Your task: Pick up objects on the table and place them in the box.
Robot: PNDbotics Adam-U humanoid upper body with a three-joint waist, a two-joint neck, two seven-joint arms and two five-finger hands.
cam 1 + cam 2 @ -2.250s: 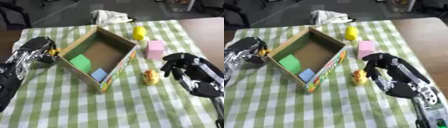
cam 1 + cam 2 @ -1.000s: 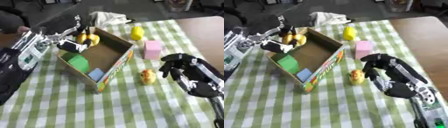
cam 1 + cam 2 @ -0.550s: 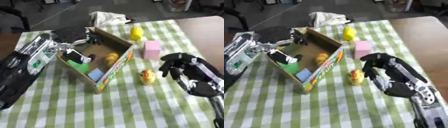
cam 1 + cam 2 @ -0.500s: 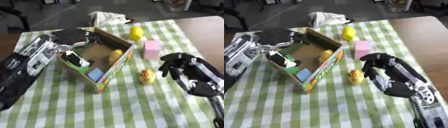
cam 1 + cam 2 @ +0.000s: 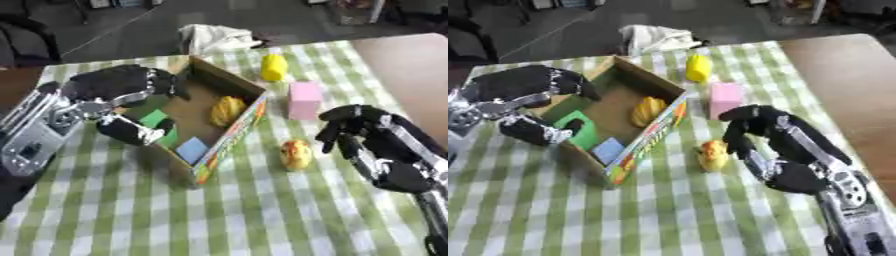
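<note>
- Desk: covered by a green-and-white checked cloth, soft and liable to bunch; a hand dragging across it could pull the things out of place
- Box: open brown cardboard with a printed side, set askew mid-desk; its thin walls could tip or slide if knocked, as the left hand sits right at its near-left wall
- Left hand: black, over the box's left side, fingers curled with nothing in them
- Right hand: black, fingers bent and spread, empty, just beside the duck; reaching clumsily could knock the duck over
- Pink block: squarish, matte, on the cloth right of the box
- Green block: flat-faced, inside the box
- Croissant: yellow, ridged, curved, lying inside the box
- Yellow thing: smooth, rounded, beyond the box; likely to roll
- Duck: small, rounded, yellow and orange, right of the box
- Blue block: small, inside the box's near corner
</note>
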